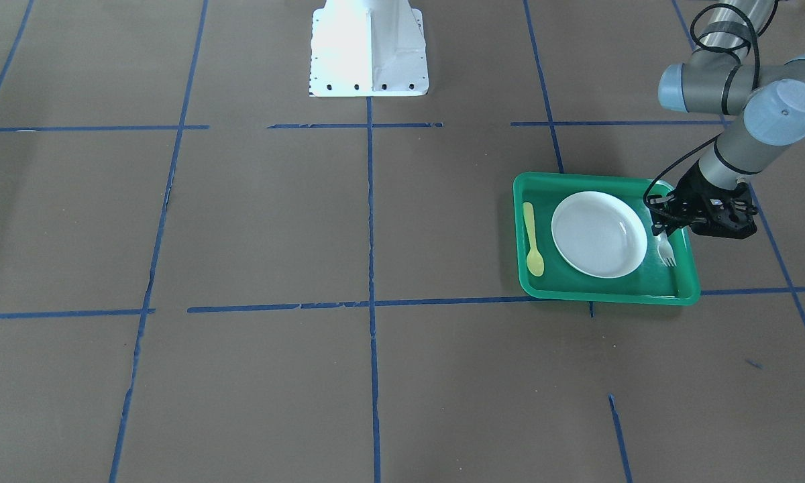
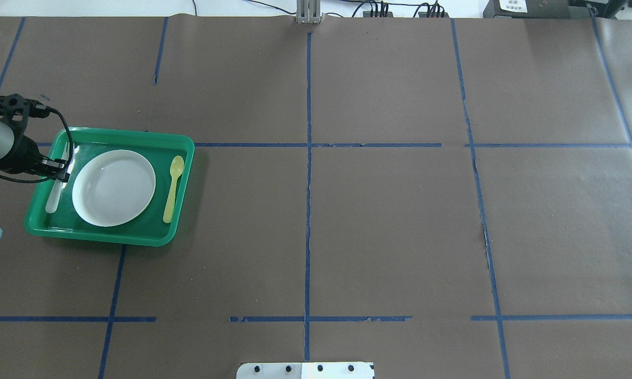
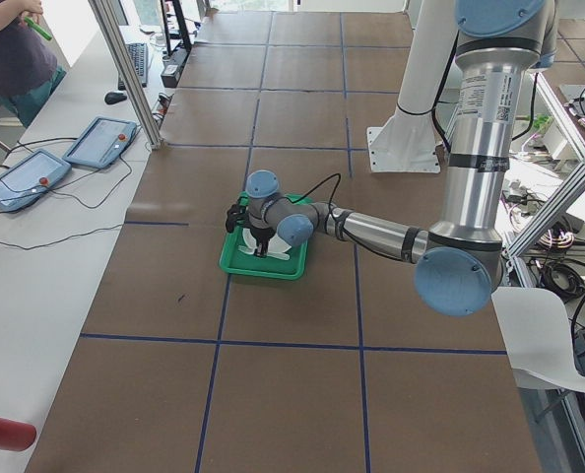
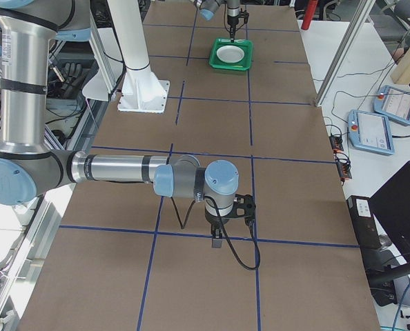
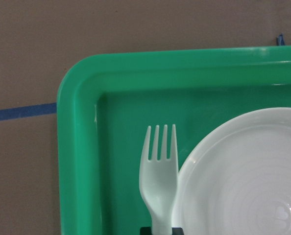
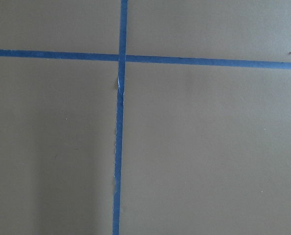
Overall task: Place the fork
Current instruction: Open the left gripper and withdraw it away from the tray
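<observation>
Fork [image 2: 54, 196] low in green tray [image 2: 105, 238], at 9 o'clock of white plate [image 2: 114, 187], handle pinched in closed L gripper [image 2: 62, 175]. Best: settle it flat, parallel w/ plate edge, then let go w/o nudging plate. Yellow spoon [image 2: 173, 181] lies at plate's 3 o'clock. R gripper [image 4: 219, 240] over bare surface, opening can't tell.

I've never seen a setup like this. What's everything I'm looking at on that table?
tray: one, green, robot's left of the table
plate: one, white, centre of tray
spoon: one, yellow, in tray, right of plate
fork: one, whitish, in tray, left of plate
tape lines: several, blue, gridding the brown table
pedestal: one, white, robot's table edge
left gripper: one, black, over tray, shut on fork's handle
right gripper: one, black, over table, far from tray; open or shut unclear
</observation>
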Tool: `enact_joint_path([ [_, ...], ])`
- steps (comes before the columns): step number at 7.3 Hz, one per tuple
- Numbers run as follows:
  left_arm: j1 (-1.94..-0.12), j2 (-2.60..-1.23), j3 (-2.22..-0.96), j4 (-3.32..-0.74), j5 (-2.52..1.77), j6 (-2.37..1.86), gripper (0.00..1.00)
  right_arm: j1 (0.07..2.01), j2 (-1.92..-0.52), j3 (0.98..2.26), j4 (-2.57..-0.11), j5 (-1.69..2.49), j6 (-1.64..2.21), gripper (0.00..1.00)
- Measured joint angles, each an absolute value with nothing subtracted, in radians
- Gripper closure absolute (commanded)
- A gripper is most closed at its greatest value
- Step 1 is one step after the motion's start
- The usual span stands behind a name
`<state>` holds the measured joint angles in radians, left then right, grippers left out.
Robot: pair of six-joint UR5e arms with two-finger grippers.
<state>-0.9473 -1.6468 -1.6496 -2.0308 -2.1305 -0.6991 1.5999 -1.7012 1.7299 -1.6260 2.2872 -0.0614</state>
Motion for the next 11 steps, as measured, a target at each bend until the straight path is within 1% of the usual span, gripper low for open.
enact_joint_path([
  [3,-0.95,-1.638,-1.65,-2.032,-2.13,-0.694,1.0,1.6,-1.701,1.73,-1.626,2.287,-0.061,0.0],
  [4,-0.951,-1.637,-1.65,-2.032,-2.129,-0.693,0.75,1.6,-1.701,1.73,-1.626,2.287,-0.061,0.0],
  [5,-0.952,-1.636,-1.649,-2.032,-2.129,-0.693,0.01,1.6,-1.701,1.73,-1.626,2.287,-0.061,0.0],
  [9,-0.984,-1.637,-1.656,-2.029,-2.131,-0.678,0.0,1.6,-1.701,1.73,-1.626,2.287,-0.061,0.0],
  [11,-1.057,-1.636,-1.708,-2.006,-2.139,-0.629,0.0,1.6,-1.701,1.729,-1.626,2.287,-0.061,0.0],
])
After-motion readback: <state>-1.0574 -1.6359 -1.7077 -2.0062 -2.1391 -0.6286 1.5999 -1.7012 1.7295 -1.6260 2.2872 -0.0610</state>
